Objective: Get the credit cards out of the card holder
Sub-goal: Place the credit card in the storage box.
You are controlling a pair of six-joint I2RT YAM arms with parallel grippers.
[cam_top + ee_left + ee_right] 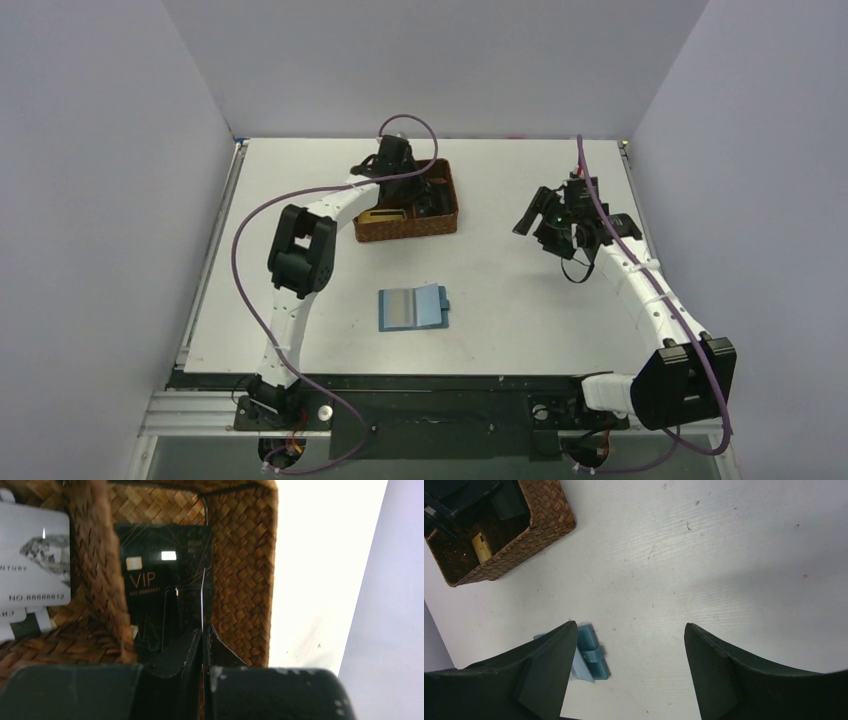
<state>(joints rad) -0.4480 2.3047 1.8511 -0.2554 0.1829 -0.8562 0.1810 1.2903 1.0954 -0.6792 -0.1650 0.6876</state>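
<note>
Closest to the lens, the left gripper is seen with its jaws pressed together inside the woven basket, above a black card lying in one compartment; whether anything is pinched cannot be told. A white card is seen in the next compartment, and a tan-gold card in the basket's left part. The card holder is laid open on the table, near of the basket. The right gripper is held wide open and empty, right of the basket.
</note>
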